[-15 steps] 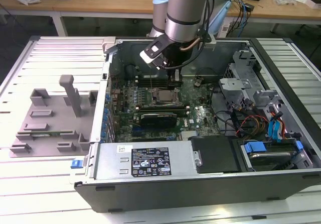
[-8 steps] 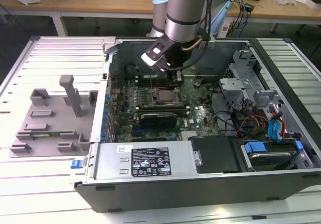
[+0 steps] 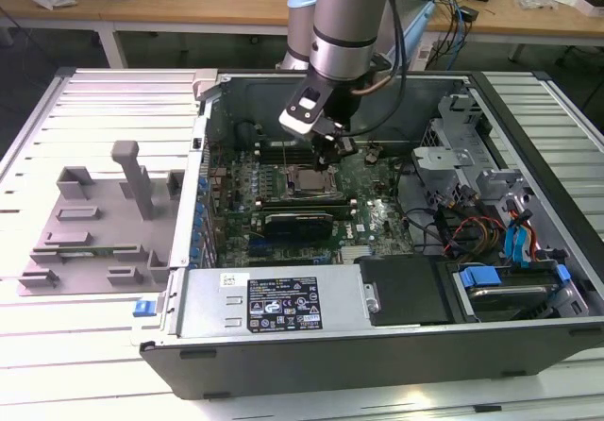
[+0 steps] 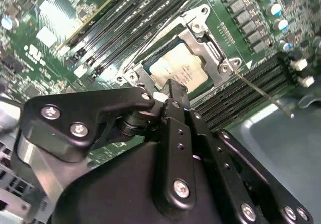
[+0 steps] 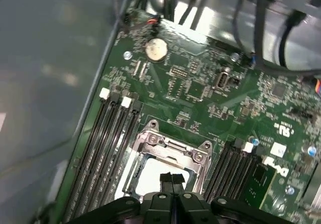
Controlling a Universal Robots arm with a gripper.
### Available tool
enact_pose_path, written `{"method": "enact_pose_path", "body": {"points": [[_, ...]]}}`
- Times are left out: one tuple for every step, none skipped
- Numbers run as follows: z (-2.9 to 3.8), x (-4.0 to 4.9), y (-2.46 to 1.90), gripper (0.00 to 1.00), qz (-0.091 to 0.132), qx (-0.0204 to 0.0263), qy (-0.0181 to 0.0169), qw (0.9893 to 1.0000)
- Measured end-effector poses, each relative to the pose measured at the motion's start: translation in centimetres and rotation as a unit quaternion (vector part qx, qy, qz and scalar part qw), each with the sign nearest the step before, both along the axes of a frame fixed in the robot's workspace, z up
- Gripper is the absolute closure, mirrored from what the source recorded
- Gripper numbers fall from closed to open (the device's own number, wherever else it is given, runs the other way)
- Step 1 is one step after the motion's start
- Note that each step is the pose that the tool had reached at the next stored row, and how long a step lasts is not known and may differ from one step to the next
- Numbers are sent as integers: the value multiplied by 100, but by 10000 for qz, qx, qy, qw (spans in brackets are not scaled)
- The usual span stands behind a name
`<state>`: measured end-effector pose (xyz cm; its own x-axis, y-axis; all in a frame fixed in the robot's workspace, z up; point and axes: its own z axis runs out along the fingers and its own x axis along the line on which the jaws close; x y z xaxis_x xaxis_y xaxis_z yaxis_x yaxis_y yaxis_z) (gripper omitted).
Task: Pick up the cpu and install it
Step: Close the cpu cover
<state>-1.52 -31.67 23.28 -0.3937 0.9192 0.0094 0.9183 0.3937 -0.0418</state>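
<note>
We see the cpu lying flat in the socket on the board inside the open case, so we judge it already placed. The tool hangs just over the chip's edge, fingers pinched together on nothing. In the exterior view, the grey tray lies on the counter at the case's 9 o'clock.
</note>
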Motion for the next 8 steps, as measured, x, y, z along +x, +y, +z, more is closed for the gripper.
{"method": "enact_pose_path", "body": {"points": [[-1,0,0,89,142,0,0,9999],[-1,0,0,89,234,-1,0,9997],[-1,0,0,89,387,-2,0,9993],[-1,0,0,89,510,-4,0,9987],[-1,0,0,89,599,-4,0,9982],[-2,0,0,89,768,-4,0,9970],[-3,0,0,89,1064,-4,0,9943],[-4,0,0,89,1340,-4,-1,9910]]}}
